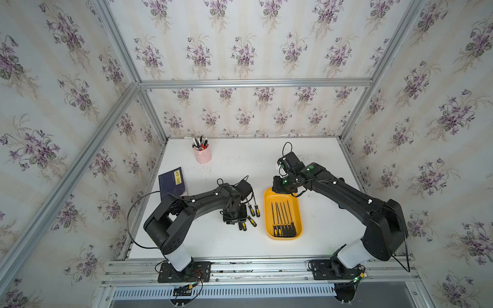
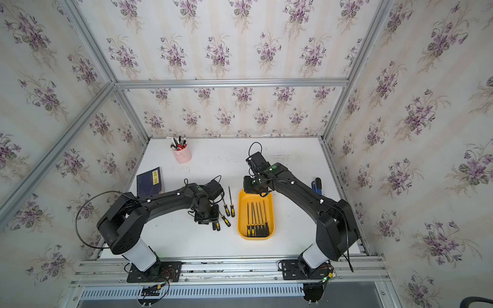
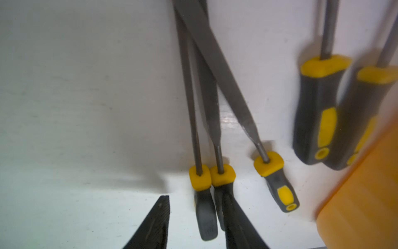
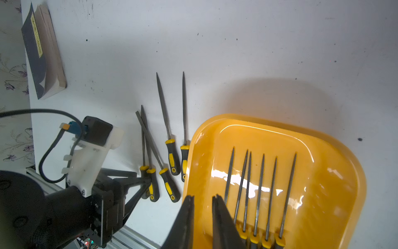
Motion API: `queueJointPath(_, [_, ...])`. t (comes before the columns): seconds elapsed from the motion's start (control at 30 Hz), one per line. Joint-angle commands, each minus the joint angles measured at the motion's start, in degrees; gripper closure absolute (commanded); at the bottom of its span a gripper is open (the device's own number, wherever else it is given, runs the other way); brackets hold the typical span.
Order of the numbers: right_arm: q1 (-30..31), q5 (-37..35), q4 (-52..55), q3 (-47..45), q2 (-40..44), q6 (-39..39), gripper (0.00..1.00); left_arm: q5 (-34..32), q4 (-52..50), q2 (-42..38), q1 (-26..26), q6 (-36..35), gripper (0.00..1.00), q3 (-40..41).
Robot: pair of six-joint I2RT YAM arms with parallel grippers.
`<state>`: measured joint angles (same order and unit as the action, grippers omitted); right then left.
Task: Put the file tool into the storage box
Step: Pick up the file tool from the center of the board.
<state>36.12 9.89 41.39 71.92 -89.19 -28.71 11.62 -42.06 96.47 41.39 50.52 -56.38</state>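
Looking down from overhead, the left claw (image 1: pixel 234 222) is mostly hidden under its own wrist. The handles and some blades of the loose files (image 1: pixel 251 210) poke out beside it, at about 9 o'clock of the yellow tray (image 1: pixel 296 213). The camera on the right arm shows what the wrist hides: five of them lie on the white surface (image 4: pixel 258 54), three bunched with blades crossing and two nearer the tray. The left arm's own camera gives the close detail. The claw's fingers (image 3: pixel 160 217) stand apart astride the handle of the outermost file (image 3: pixel 195 140). Bare surface shows between that handle and one finger, and the next handle sits partly behind the other finger, so nothing is gripped. The tray lies at 3 o'clock of that claw, near but apart, with six files (image 1: pixel 284 231) side by side in it, handles toward the robot. The right claw (image 4: pixel 203 197) is at the tray's 12 o'clock end, its fingers a narrow gap apart either side of the rim line. They hang above the rim and do not pinch it.
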Motion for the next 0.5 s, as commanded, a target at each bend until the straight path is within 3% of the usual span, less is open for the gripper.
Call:
queueJointPath(0.0, [-0.1,-0.6,0.7,-0.2,0.0,0.8,0.79,-3.1,-2.1,0.4,0.2,0.8,0.55,1.2])
queueJointPath(0.27, [-0.1,-0.9,0.7,0.1,-0.7,1.4,0.79,-4.3,-3.5,-1.3,0.1,0.4,0.64,3.6])
queueJointPath(0.47, [-0.1,-0.6,0.6,0.3,-1.1,1.4,0.79,-5.1,-4.0,-5.2,0.2,1.6,0.55,6.3])
